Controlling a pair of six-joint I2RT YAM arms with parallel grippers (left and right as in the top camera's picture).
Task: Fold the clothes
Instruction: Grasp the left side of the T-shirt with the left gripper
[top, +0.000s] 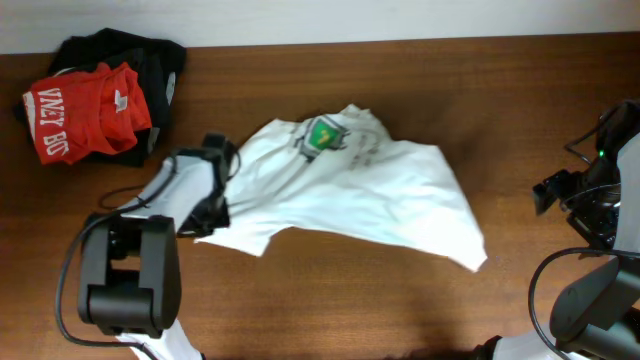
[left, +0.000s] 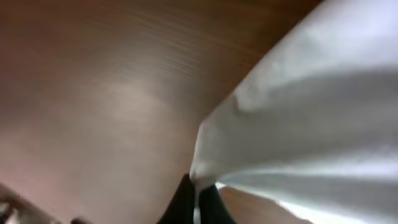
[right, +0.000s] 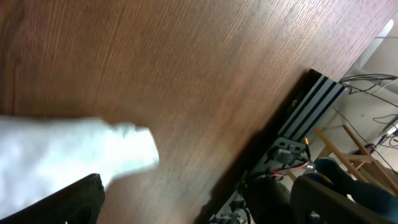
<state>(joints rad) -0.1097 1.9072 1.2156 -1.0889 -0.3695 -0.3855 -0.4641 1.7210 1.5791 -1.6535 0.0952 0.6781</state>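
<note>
The clothes are a white short-sleeved T-shirt (top: 350, 190) with a small green print (top: 322, 135), lying crumpled in the middle of the table. My left gripper (top: 212, 222) sits at the shirt's left edge. In the left wrist view its dark fingers (left: 183, 202) are shut on a pinch of white fabric (left: 311, 124), which is drawn up off the wood. My right gripper (top: 548, 192) stands open off the shirt's right side, touching nothing. In the right wrist view a tip of white cloth (right: 62, 155) lies beside one finger (right: 62, 202).
A red shirt with white lettering (top: 85, 120) lies on a black garment (top: 150, 60) at the table's back left corner. The right wrist view shows the table's edge (right: 273, 130), with a black rail, cables and wooden frames beyond it.
</note>
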